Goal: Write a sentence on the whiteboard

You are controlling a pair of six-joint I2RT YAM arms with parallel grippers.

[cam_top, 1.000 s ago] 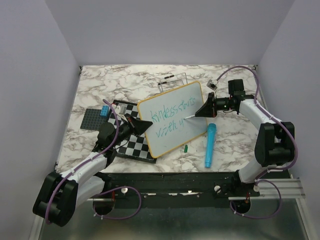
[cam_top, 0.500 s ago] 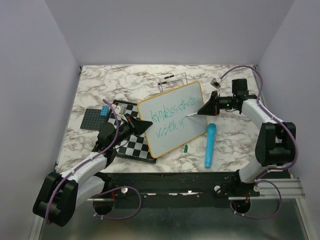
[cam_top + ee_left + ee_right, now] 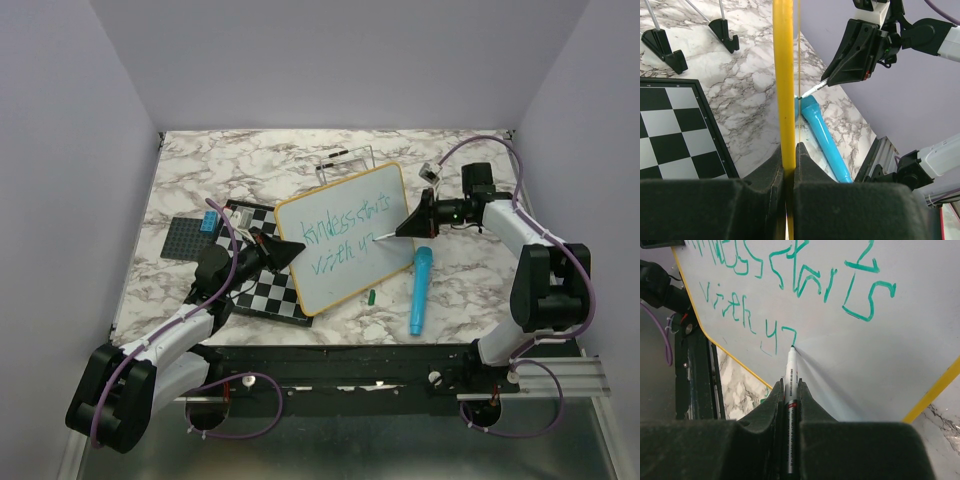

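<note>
Right gripper is clenching a marker, jaws pinched tight on its barrel. The marker's long axis is pointing out of the claw, away from the right arm and toward the left one, tip touching the whiteboard. Left gripper is clamping the board's yellow frame at its left edge, propping it tilted on the table, in front of a checkered board. The sentence is sitting in two green lines; top line reading roughly "kindess starts", lower line "with" plus a y and one hooked stroke, so the last word looks unfinished. The tip is resting at the end of that hooked stroke. Key relation: blank board for the remaining letters is lying right of the tip, on the right arm's side, between the tip and the frame. The writing line is running up-right in the top view, so the next strokes likely call for pulling the marker back toward the right arm.
</note>
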